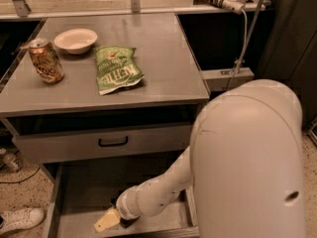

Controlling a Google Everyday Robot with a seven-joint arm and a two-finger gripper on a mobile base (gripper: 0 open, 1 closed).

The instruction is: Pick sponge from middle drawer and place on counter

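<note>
Camera view is filled on its right by 1 white arm (247, 157). Its big rounded shell sits close to the lens, and a slimmer forearm bends down and left from it into the open drawer, wrist low over the floor.

1 counter (163, 63) spreads across the upper left as a flat grey top. Below it 1 closed drawer front (64, 145) carries 1 black handle (113, 142). Under that, 1 middle drawer (79, 192) stands pulled out, its grey floor and left wall showing.

On the counter lie 1 green chip bag (116, 69) near the middle, 1 pale bowl (76, 39) behind it to the left, and 1 drinks can (45, 60) upright at the far left. All 3 are apart from each other. 1 white shoe (20, 219) rests on the speckled floor beside the drawer.

1 yellow gripper finger is inside the middle drawer near its front. It juts out to the left of the wrist. The wrist hides the grip, so I cannot tell whether the gripper is clamped or open.
</note>
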